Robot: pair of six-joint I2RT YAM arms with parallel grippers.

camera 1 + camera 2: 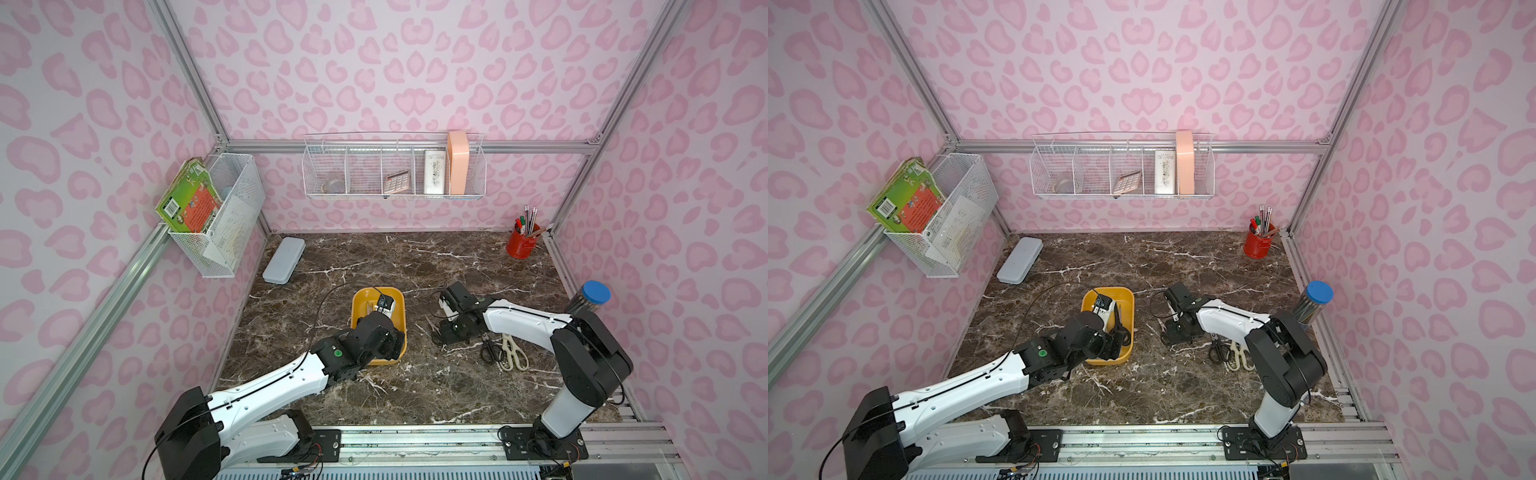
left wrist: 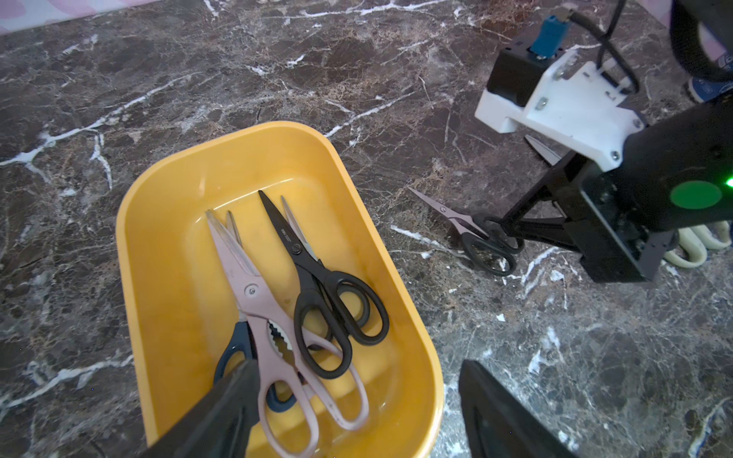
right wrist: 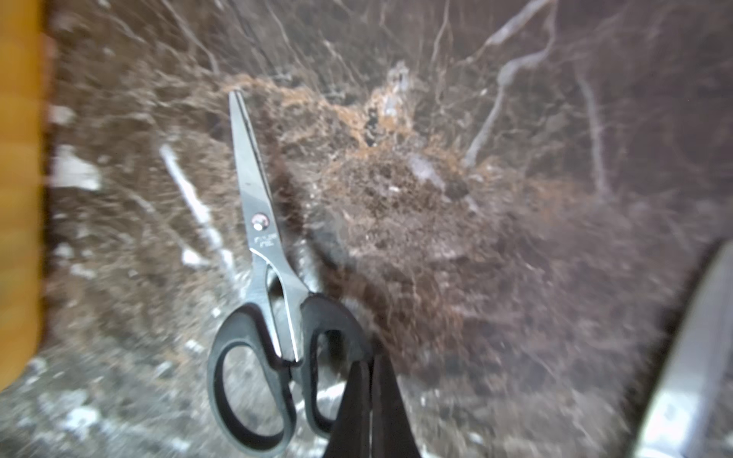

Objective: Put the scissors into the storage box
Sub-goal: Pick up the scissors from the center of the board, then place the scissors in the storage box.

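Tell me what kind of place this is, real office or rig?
Probably a staged desk mock-up in a robot test cell: aluminium frame with pink printed walls, marble-look tabletop, and stationery props such as a red pencil cup and a wire basket holding a calculator.

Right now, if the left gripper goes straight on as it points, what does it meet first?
Probably the pink-handled scissors or the black-handled scissors upon them, in the storage box; depth is unclear.

In both top views the left arm point(image 1: 266, 376) covers the near half of the storage box point(image 1: 358, 305) and most of what lies in it. In the left wrist view the blue scissors point(image 2: 232, 351) are mostly under the pink scissors point(image 2: 254, 293). The right wrist view shows the table point(image 3: 476, 198) blurred.
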